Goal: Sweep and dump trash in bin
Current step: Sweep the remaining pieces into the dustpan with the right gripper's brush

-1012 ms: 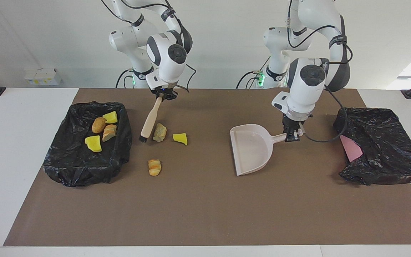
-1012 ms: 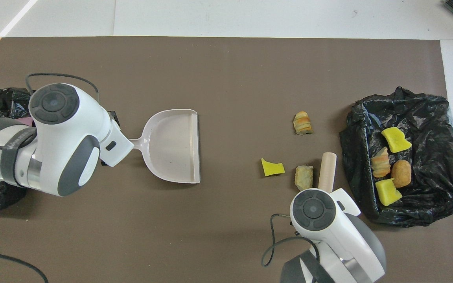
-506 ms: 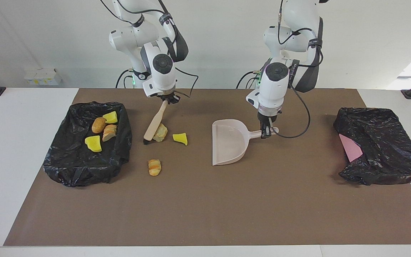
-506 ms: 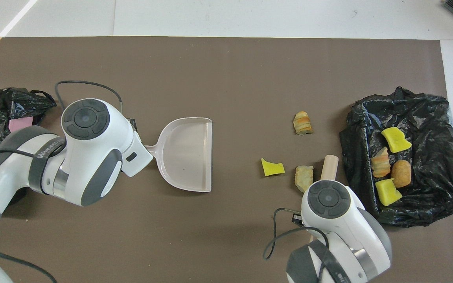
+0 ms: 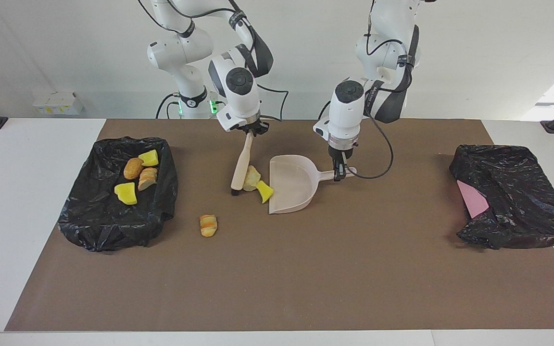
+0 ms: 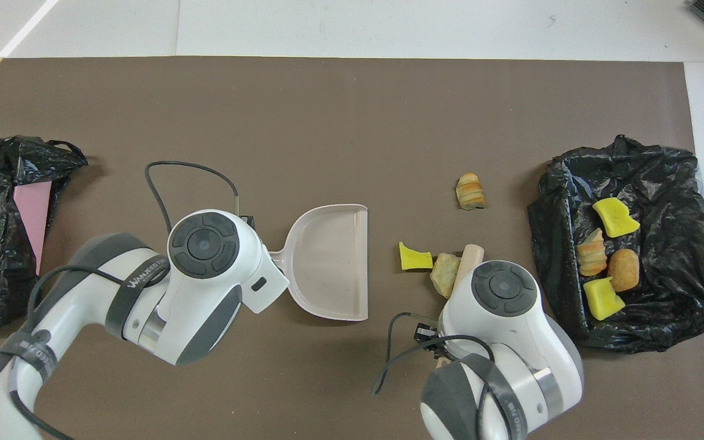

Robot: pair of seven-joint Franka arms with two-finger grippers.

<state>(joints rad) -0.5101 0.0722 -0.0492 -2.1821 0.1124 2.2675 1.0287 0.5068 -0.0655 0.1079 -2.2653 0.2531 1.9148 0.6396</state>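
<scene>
My right gripper (image 5: 250,130) is shut on the handle of the beige hand brush (image 5: 240,163), whose bristles rest on the mat. A tan lump (image 5: 251,178) lies against the brush and a yellow chunk (image 5: 264,191) lies beside it, close to the dustpan's open mouth. They also show in the overhead view: the lump (image 6: 445,274) and the chunk (image 6: 415,257). My left gripper (image 5: 338,172) is shut on the handle of the beige dustpan (image 5: 290,185). A striped pastry piece (image 5: 208,225) lies alone on the mat, farther from the robots.
A black bag-lined bin (image 5: 89,226) at the right arm's end holds several trash pieces, yellow (image 6: 615,217) and brown (image 6: 624,269). Another black bag (image 5: 522,211) with a pink sheet (image 5: 472,202) lies at the left arm's end.
The right gripper swept the brush toward the left arm's end, pushing the tan lump and yellow chunk along. The left gripper slid the dustpan toward them, closing the gap.
</scene>
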